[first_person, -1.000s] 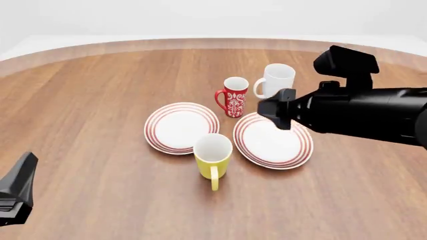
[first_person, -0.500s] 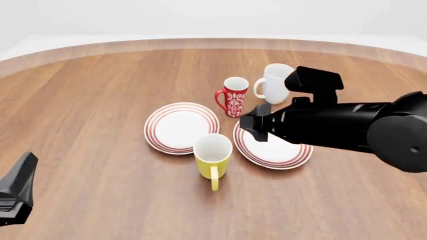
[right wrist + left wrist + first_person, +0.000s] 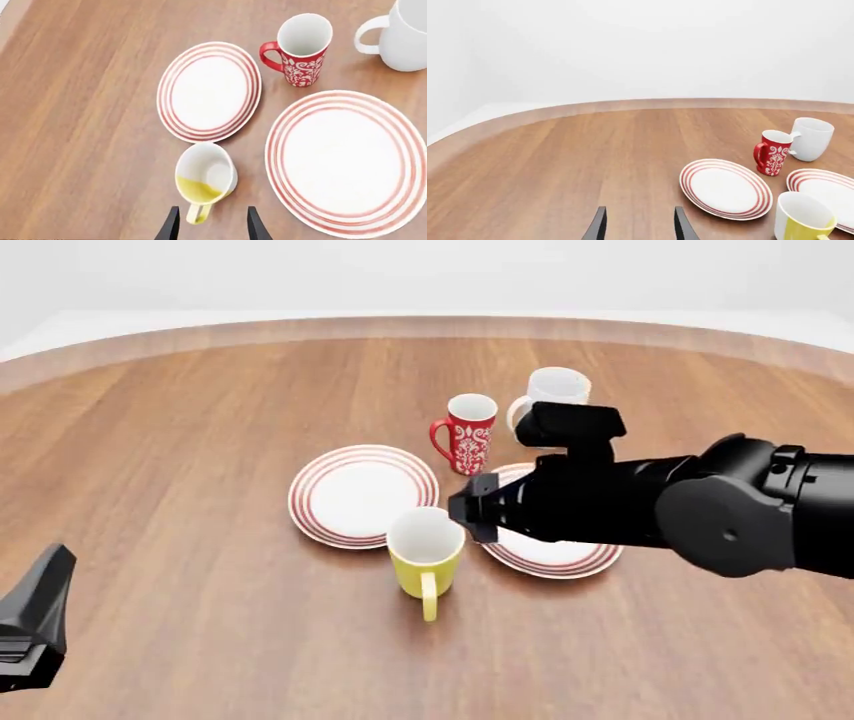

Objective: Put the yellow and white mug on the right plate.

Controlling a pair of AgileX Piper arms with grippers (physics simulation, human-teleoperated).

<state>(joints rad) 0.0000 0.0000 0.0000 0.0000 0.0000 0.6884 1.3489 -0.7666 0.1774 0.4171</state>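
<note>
The yellow and white mug (image 3: 427, 552) stands upright between the two plates, its handle toward the table's near edge. In the right wrist view the yellow and white mug (image 3: 205, 176) shows its white inside, just beyond my open right gripper (image 3: 212, 227). My right gripper (image 3: 470, 518) hovers just right of the mug's rim, with nothing between its fingers. The right arm covers most of the right plate (image 3: 567, 555). Most of the right plate (image 3: 347, 162) shows in the right wrist view. My left gripper (image 3: 639, 229) is open, far left at the near edge (image 3: 34, 630).
The left plate (image 3: 363, 495) lies left of the mug. A red patterned mug (image 3: 467, 433) and a white mug (image 3: 554, 390) stand behind the plates. From the left wrist I also see the left plate (image 3: 725, 189) and red mug (image 3: 772, 152).
My right arm has swung left and lower over the right plate, bringing its gripper close to the yellow mug's rim. The mugs, plates and left arm have not moved.
</note>
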